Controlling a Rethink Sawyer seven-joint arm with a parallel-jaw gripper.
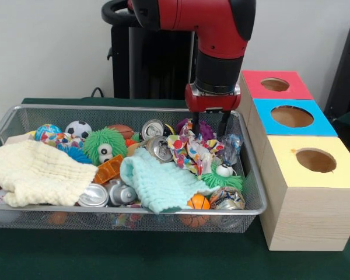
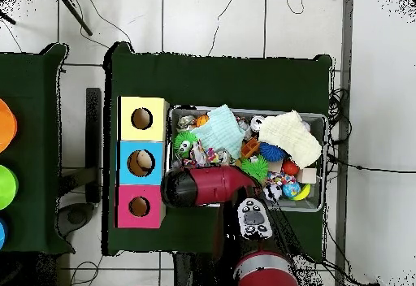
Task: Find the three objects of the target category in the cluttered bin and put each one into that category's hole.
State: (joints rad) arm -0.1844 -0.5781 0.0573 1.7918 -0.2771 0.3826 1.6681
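**Robot reaches into the messy bin**

The gripper (image 1: 209,125) hangs with its fingers apart, holding nothing, over the colourful crinkly cloth (image 1: 189,153) in the bin's (image 1: 252,175) right middle — soft, light and floppy, so pinch a bunched fold

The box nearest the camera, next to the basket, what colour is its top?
Yellow. The box has a yellow top around its round hole, clearest in the front view.

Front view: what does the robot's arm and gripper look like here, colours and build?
The arm is glossy red with black sections: a thick rounded red link, then a black cylindrical wrist. Below sits a red gripper mount with small screws, carrying the gripper with two thin dark fingers. In the overhead view the arm shows red with a black end.
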